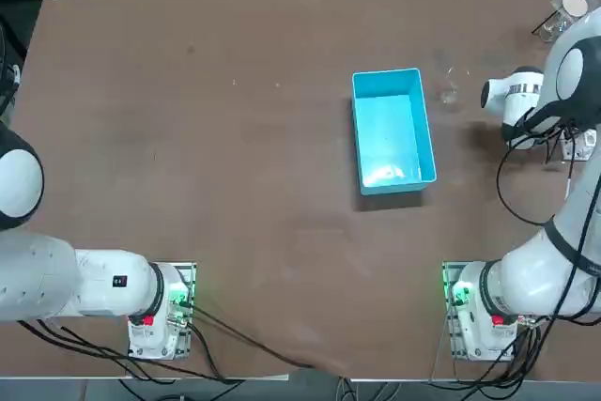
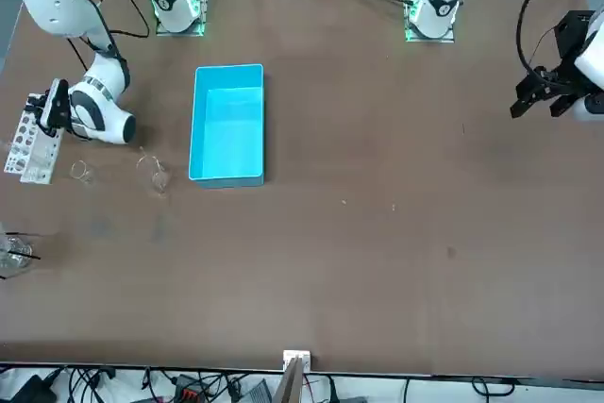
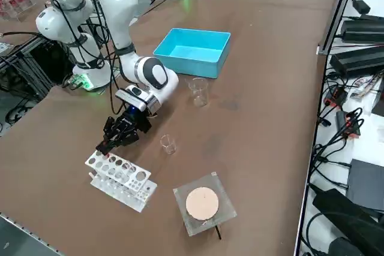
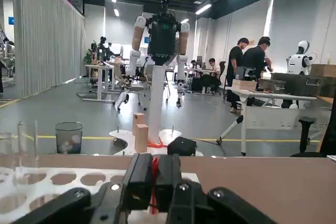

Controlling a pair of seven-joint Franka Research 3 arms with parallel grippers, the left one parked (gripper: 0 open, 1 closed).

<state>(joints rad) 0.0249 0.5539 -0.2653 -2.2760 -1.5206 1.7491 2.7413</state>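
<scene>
My right gripper (image 3: 112,139) hangs low over the table's right edge, fingers pressed shut, its tips just above the near end of a white test-tube rack (image 3: 120,179). In the wrist view the gripper (image 4: 154,174) shows a thin red sliver between the fingers (image 4: 137,174); I cannot tell what it is. The rack (image 4: 47,182) lies just beyond them, with a clear tube (image 4: 27,140) standing in it. From the front, the gripper (image 2: 45,112) sits right over the rack (image 2: 28,148). Overhead, the gripper (image 1: 566,146) is mostly hidden under the arm.
A small clear beaker (image 3: 168,144) and a larger one (image 3: 198,91) stand between the rack and an open blue bin (image 3: 186,64). A clear square plate with a tan disc (image 3: 202,203) lies by the rack. People work in the room beyond.
</scene>
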